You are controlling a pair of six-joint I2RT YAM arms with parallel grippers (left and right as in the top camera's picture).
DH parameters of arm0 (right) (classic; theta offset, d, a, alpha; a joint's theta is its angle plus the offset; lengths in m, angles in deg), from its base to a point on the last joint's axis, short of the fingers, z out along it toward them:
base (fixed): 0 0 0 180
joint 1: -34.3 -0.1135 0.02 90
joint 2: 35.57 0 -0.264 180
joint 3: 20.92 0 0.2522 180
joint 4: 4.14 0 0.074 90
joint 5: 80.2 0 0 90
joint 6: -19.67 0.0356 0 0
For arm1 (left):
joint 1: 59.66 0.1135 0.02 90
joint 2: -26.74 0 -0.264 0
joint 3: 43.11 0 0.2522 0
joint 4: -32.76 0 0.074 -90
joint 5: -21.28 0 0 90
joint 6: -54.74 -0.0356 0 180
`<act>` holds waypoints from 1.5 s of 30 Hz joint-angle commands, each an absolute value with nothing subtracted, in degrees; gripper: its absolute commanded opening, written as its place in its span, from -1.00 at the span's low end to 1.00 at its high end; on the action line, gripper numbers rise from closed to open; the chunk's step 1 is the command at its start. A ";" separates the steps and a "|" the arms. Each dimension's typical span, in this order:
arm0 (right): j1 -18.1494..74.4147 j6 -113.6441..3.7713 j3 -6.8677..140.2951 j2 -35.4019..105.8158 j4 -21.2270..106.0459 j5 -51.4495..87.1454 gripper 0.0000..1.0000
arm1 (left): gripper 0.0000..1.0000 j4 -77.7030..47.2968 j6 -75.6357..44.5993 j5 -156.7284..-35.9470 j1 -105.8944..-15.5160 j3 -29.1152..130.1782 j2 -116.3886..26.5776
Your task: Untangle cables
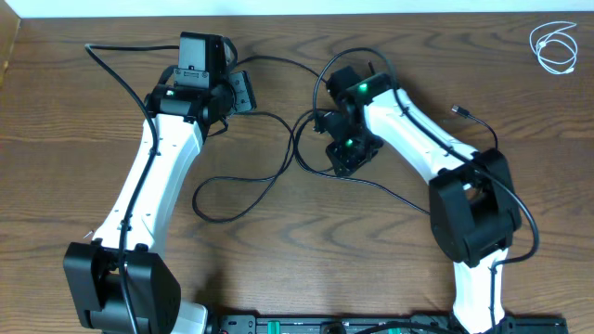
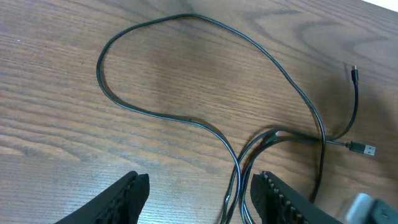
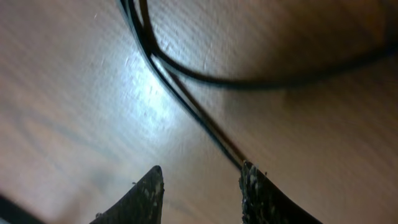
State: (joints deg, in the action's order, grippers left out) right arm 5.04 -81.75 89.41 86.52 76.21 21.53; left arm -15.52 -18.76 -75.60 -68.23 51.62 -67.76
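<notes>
Presently on record: one wood-grain worktop (image 1: 306, 255) carrying at least three cables, with a left arm (image 1: 153, 176) and a right arm (image 1: 413, 139) reaching in over it.

Item 1: black cables (image 2: 99, 71). Long and thin, lying slack on the middle of the worktop between the two arms. From the left wrist they form one wide loop ahead, then gather into several strands that cross one another and run back toward the camera. Two ends show at the right of that view: a flat metal-tipped plug (image 2: 369, 149) lying on the wood, and a smaller plug (image 2: 353, 70) farther off, apart from it.

Item 2: white cable (image 1: 555, 46). Short, gathered in a small coil at the top right corner of the overhead view, well apart from the black cables and both arms.

Item 3: left hand (image 2: 200, 179). Released. Its fingers (image 2: 124, 199) stand wide, and black strands lie on the wood well below them.

Item 4: right hand (image 3: 201, 168). Released, tips apart and low over the wood. One black strand runs to a spot just beside one tip. Contact cannot be told. A further strand curves across beyond it.
</notes>
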 commanded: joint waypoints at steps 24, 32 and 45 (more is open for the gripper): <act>-2.96 -69.45 89.37 93.40 53.70 14.45 -0.34 | 0.18 -15.76 -18.46 -74.44 -68.23 51.38 -68.35; -2.83 -69.06 89.37 94.69 53.37 14.36 -0.38 | 0.18 -16.55 -18.48 -74.42 -68.23 51.38 -68.35; -6.65 -71.59 89.37 94.69 55.60 8.15 -0.40 | 0.18 -17.07 -18.65 -74.42 -68.23 51.38 -68.35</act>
